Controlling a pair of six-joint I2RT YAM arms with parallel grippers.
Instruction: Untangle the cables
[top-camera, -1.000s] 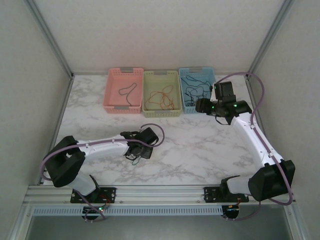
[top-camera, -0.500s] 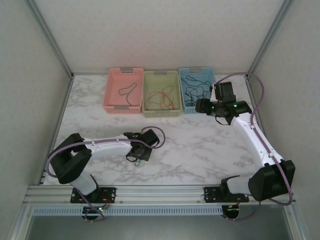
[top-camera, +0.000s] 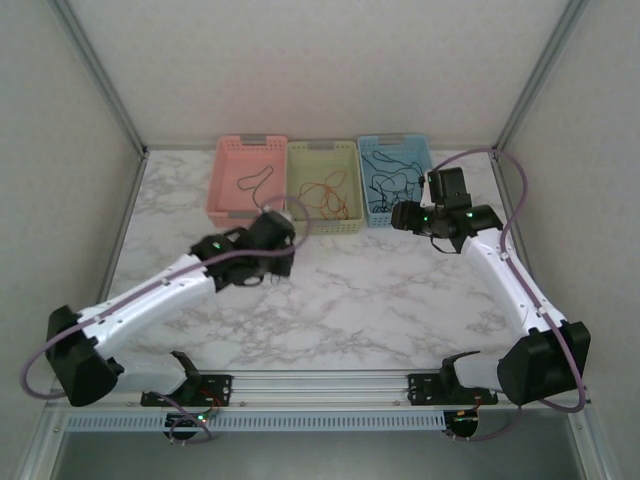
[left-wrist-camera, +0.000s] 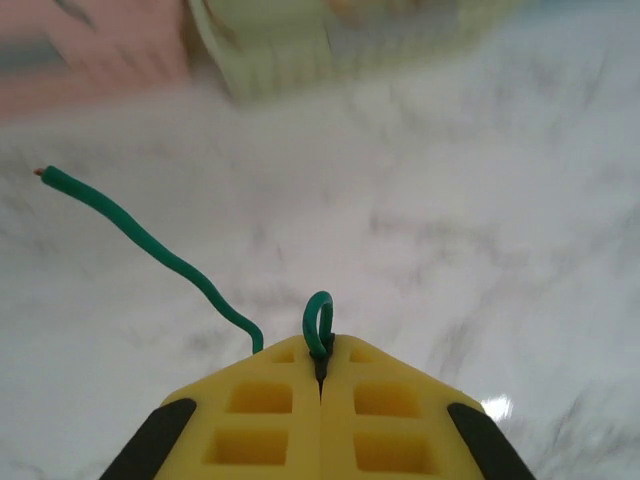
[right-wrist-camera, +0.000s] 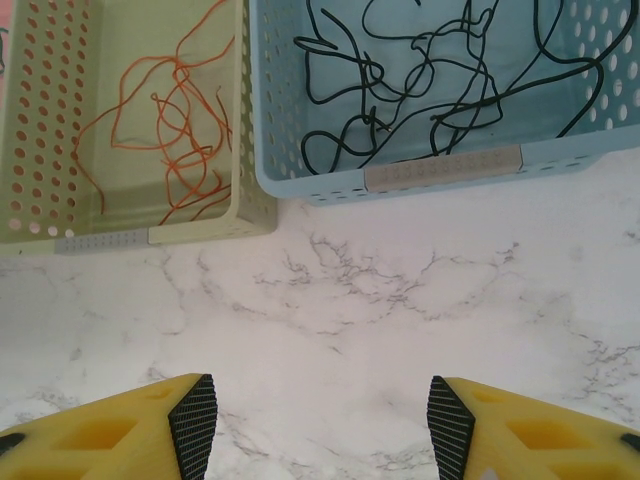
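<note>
While pinched at bend, green cable (left-wrist-camera: 75, 188): lower centre, left gripper (left-wrist-camera: 320, 365) clamped on it; tail free toward upper left. Judged light, limp, slippery; hold near bend. Right gripper (right-wrist-camera: 320, 412): fingers apart, empty.

The left arm (top-camera: 150, 297) reaches from the near left corner toward the far middle, and the yellow fingers (left-wrist-camera: 270, 410) of the left gripper (left-wrist-camera: 320, 352) are pressed together, pinching a loop of green cable (left-wrist-camera: 160, 255). The right arm (top-camera: 510, 278) stretches far and bends left at the wrist; the right gripper (right-wrist-camera: 320, 425) tilts downward, fingers well apart, holding nothing
</note>
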